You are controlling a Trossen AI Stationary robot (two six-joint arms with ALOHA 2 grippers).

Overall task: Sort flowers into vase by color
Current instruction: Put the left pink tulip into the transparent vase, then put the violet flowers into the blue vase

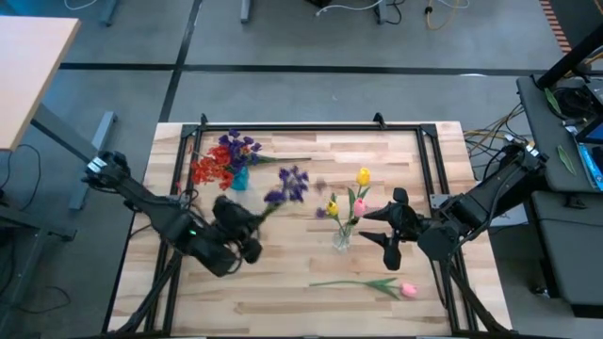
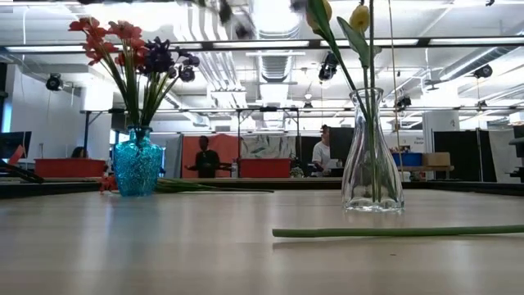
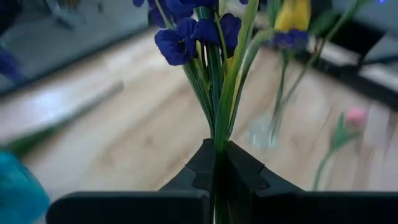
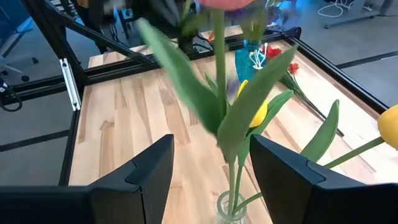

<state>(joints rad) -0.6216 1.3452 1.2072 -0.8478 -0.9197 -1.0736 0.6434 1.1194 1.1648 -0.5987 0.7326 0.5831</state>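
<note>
From above, the left gripper [image 1: 252,224] is clamped on a purple cluster [image 1: 288,185] while the right gripper [image 1: 390,226] stands open beside the clear vase [image 1: 341,235]; a pink tulip [image 1: 407,290] lies unsorted near the table edge. Low view — blue vase [image 2: 137,168] already holds red and purple. Left wrist: stems [image 3: 217,93] pinched between fingers [image 3: 202,167].

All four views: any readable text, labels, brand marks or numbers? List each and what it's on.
None readable in any view.
Blue vase: no label or mark.
Clear vase: no label or mark.
Wooden table: bare wood, no markings.
Left gripper and right gripper: dark fingers show no brand mark.
Red panels in the room behind, low view: any signage is too small to read.
</note>
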